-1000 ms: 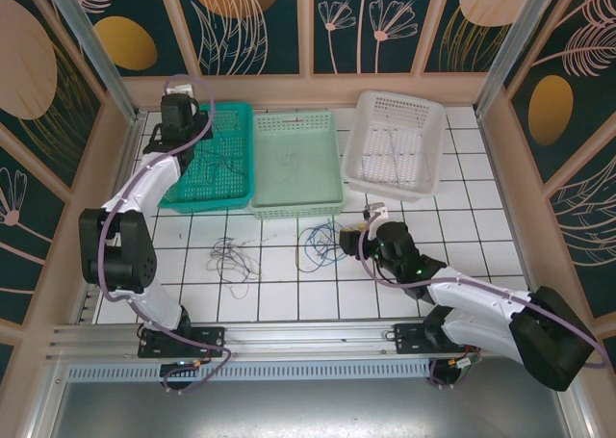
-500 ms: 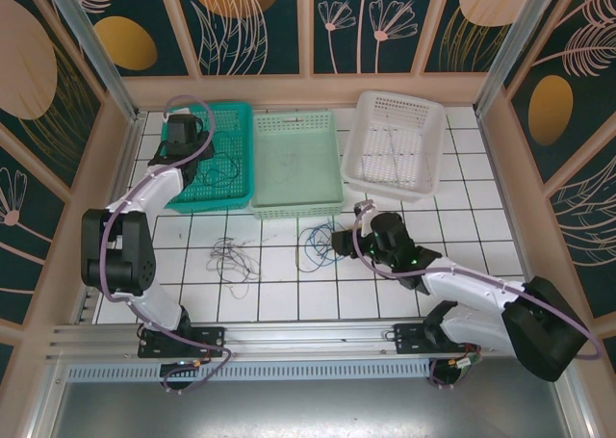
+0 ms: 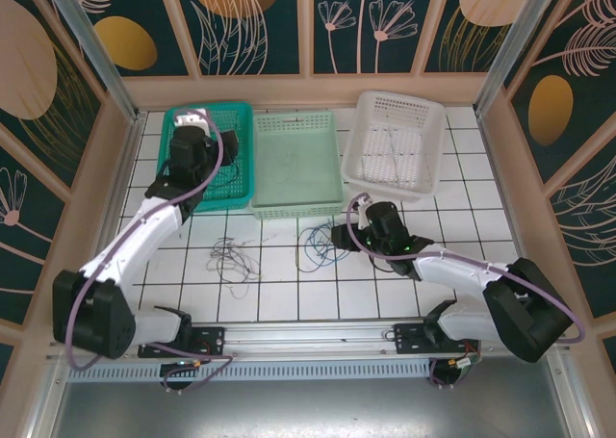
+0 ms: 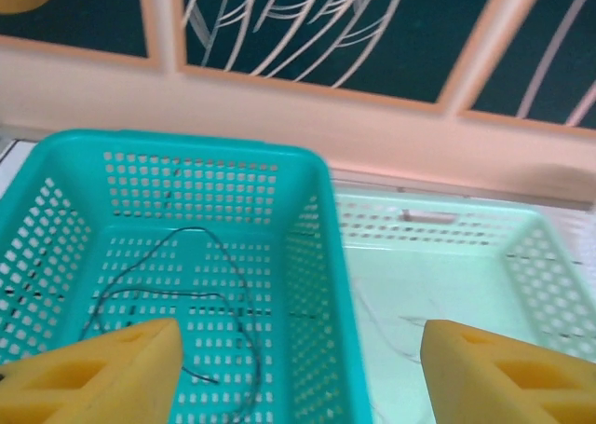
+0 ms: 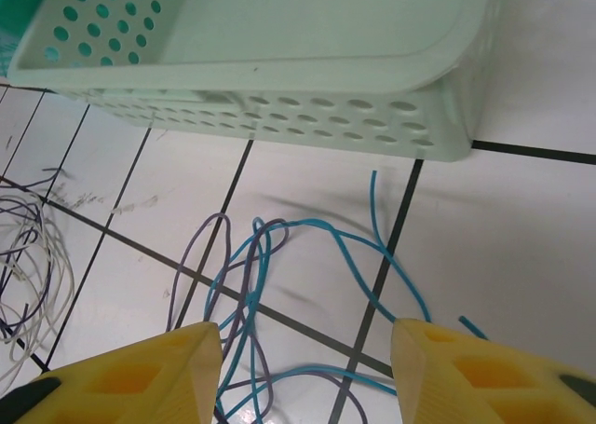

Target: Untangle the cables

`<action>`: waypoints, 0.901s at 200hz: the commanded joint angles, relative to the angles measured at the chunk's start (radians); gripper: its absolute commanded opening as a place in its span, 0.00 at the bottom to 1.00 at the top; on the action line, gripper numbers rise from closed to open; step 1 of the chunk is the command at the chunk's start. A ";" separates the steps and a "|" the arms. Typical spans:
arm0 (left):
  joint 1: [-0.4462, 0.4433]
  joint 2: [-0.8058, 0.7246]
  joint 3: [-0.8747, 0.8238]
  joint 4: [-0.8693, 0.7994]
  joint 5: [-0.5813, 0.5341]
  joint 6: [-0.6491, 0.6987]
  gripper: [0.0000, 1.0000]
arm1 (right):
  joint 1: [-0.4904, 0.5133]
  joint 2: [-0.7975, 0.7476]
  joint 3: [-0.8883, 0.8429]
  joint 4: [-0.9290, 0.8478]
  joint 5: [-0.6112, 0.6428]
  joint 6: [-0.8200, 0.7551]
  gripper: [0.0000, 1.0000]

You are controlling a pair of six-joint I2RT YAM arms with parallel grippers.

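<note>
A tangle of blue and purple cables [image 5: 256,284] lies on the white tiles just in front of the pale green basket [image 5: 279,51]; from above the tangle [image 3: 314,246] sits mid-table. My right gripper [image 5: 307,373] hovers over it, open, its yellow fingers [image 5: 140,377] straddling the loops without touching; from above, the right gripper [image 3: 340,238] is at the tangle's right edge. A second tangle of white and purple cables [image 3: 234,261] lies to the left. My left gripper [image 4: 298,377] is open over the teal basket [image 4: 321,256], which holds one thin dark cable [image 4: 219,284].
Three baskets line the back: the teal basket [image 3: 231,193], the pale green basket [image 3: 296,205] and a white one [image 3: 397,186]. The white-purple tangle [image 5: 23,256] reaches the right wrist view's left edge. Wooden walls enclose the table.
My right gripper has stayed at the blue-purple tangle. My left arm has swung its elbow down and out, its gripper now a little nearer over the teal basket.
</note>
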State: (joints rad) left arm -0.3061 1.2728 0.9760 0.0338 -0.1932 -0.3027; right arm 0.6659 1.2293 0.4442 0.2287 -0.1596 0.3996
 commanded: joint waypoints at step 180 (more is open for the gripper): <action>-0.428 -0.135 -0.251 0.196 0.104 -0.229 0.67 | -0.051 0.169 0.202 -0.210 0.118 -0.229 0.48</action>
State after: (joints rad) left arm -0.7269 1.1484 0.7410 0.1692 -0.0986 -0.4973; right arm 0.6186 1.3872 0.6018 0.0429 -0.0784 0.2066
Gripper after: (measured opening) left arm 0.669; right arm 0.470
